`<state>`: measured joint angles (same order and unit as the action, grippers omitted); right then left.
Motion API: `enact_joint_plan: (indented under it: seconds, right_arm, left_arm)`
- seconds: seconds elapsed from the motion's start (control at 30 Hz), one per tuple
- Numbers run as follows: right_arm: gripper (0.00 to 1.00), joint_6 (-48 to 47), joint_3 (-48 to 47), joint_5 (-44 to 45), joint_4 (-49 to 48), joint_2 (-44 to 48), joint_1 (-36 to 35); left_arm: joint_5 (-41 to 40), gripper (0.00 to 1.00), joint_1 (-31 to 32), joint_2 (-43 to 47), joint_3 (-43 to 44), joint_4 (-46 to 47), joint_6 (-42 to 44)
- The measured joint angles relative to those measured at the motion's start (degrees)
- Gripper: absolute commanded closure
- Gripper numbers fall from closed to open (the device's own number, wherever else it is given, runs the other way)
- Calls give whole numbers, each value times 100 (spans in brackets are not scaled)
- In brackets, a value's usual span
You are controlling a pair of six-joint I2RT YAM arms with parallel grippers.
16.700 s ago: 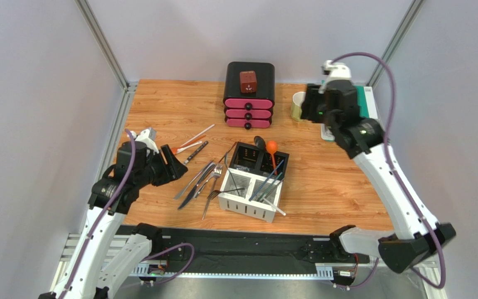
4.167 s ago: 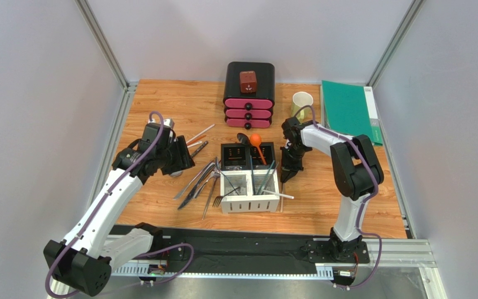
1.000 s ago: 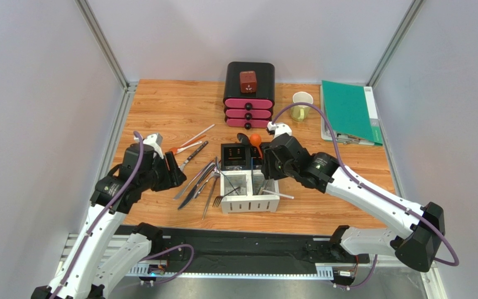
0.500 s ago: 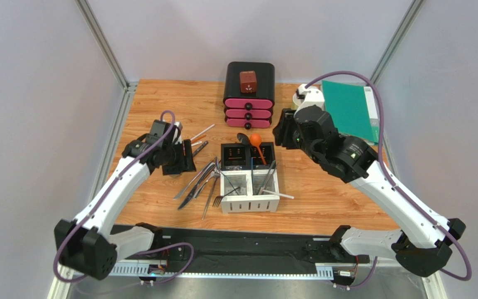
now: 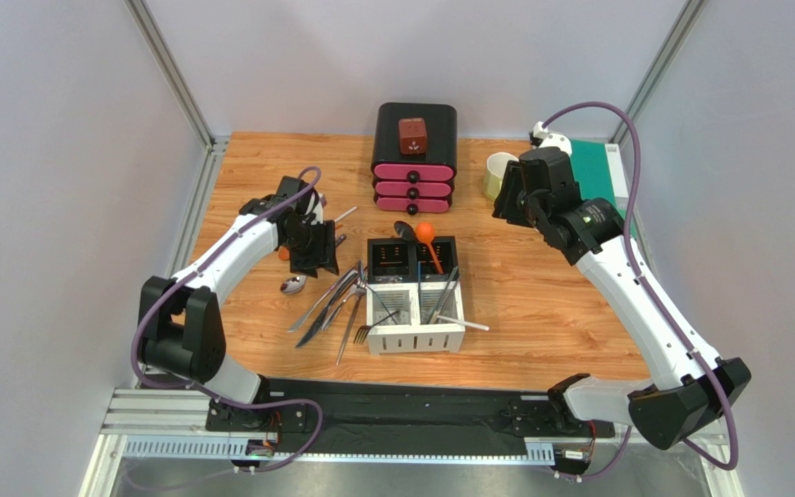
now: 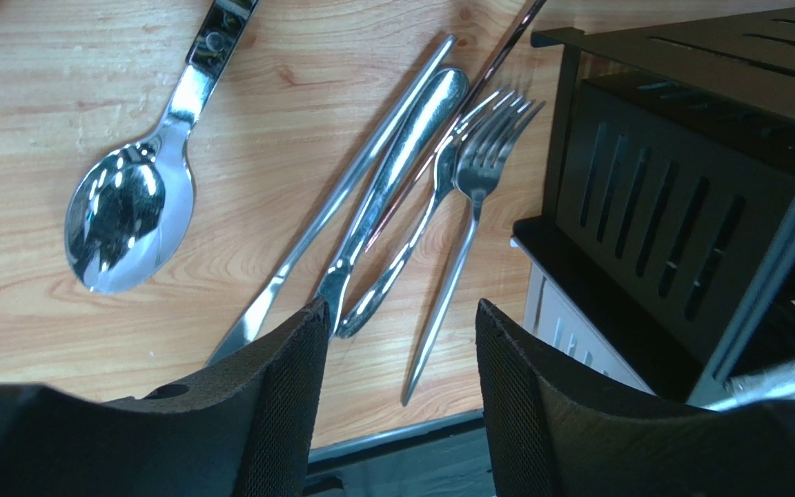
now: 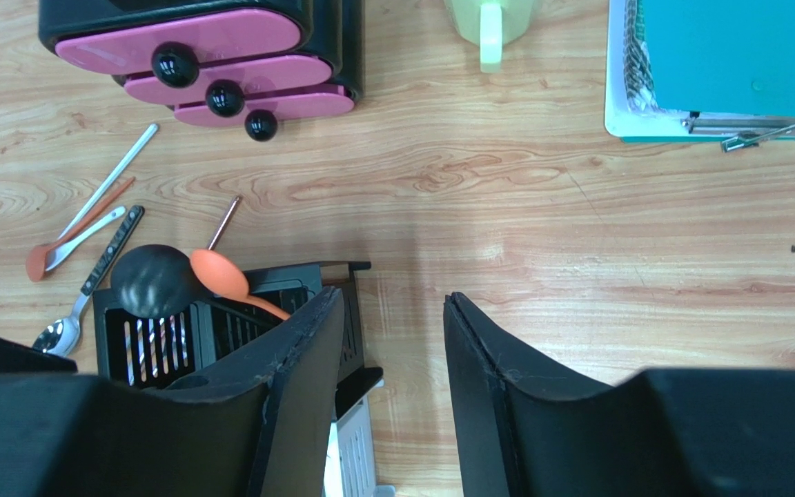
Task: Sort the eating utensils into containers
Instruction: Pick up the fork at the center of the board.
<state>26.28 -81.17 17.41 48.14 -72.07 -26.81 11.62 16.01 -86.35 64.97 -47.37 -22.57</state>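
Left gripper (image 6: pixel 400 337) first: we see its jaws spread wide with nothing pinched, hanging low over the loose metal cutlery on the wooden table (image 6: pixel 49 93). Right around the gap lie a knife (image 6: pixel 391 192), a thinner straight silver piece (image 6: pixel 345 202) just beside it, and two forks (image 6: pixel 479 155) nested together. A thin dark chopstick (image 6: pixel 500 57) runs slantwise across that bunch. Off to one side lies a silver spoon (image 6: pixel 117 223), bowl up, apart from the rest. On the other side, just beside the forks, is a black compartment wall of the caddy (image 5: pixel 412 340).

Right gripper (image 7: pixel 386 311): jaws apart too, nothing between them, just bare wood showing through the gap. From above we see it held up high near the pale green mug (image 5: pixel 495 174), well apart from the caddy. The caddy stands mid-table, and a black spoon (image 7: pixel 151 280) and an orange spoon (image 7: pixel 220 271) poke out of its black compartments. A few silver pieces (image 5: pixel 443 295) stand in the white ones.

Further out, a loose orange spoon (image 7: pixel 37 261) and a white spoon (image 7: pixel 91 230) lie on the table past the cutlery bunch. The black-and-pink drawer box (image 5: pixel 414 155) is at the far edge, and a green notebook (image 7: pixel 723 52) lies beyond the mug.
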Motion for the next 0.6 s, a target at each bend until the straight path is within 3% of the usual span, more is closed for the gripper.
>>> enact_joint_plan:
  seconds: [0.6]
  right_arm:
    - [55, -76, 168, -872, -22, -286, 715]
  left_arm:
    - [417, 42, 647, -844, -225, 258, 197]
